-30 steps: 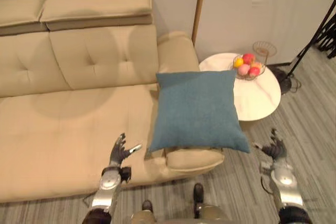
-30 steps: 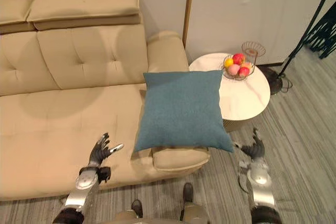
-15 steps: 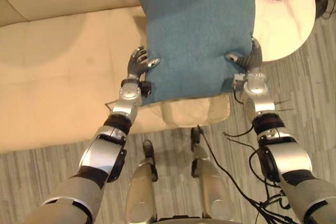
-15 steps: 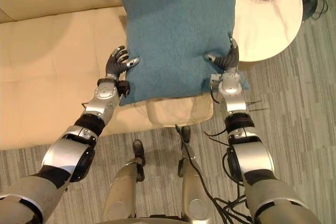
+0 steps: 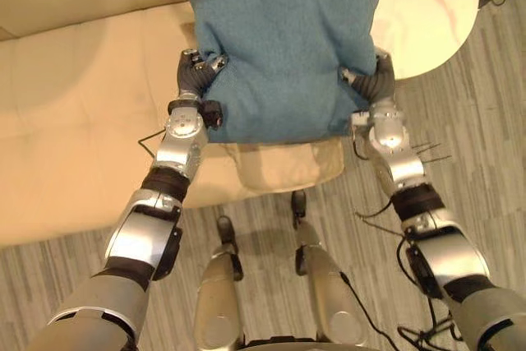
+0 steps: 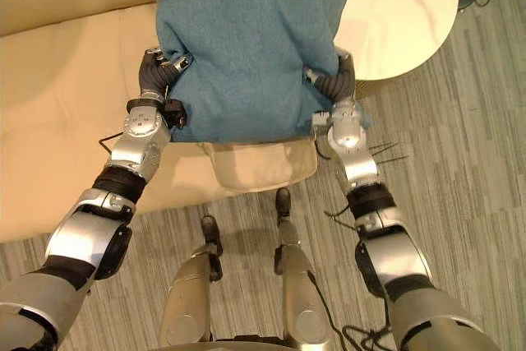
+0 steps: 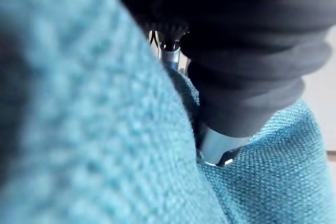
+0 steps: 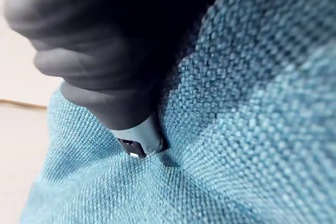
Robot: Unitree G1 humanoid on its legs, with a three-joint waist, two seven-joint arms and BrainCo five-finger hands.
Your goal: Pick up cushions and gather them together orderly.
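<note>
Fingers of left hand (image 5: 196,80) and right hand (image 5: 376,85) pinch opposite edges of the blue cushion (image 5: 283,39) over the sofa armrest (image 5: 288,166).

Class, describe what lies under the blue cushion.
The beige sofa armrest shows beneath the near edge of the blue cushion; the rest of it is covered. The left hand and right hand grip its sides.

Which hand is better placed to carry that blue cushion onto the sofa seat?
Probably the left hand: it pinches the cushion edge nearest the sofa seat; the right hand grips the opposite edge.
</note>
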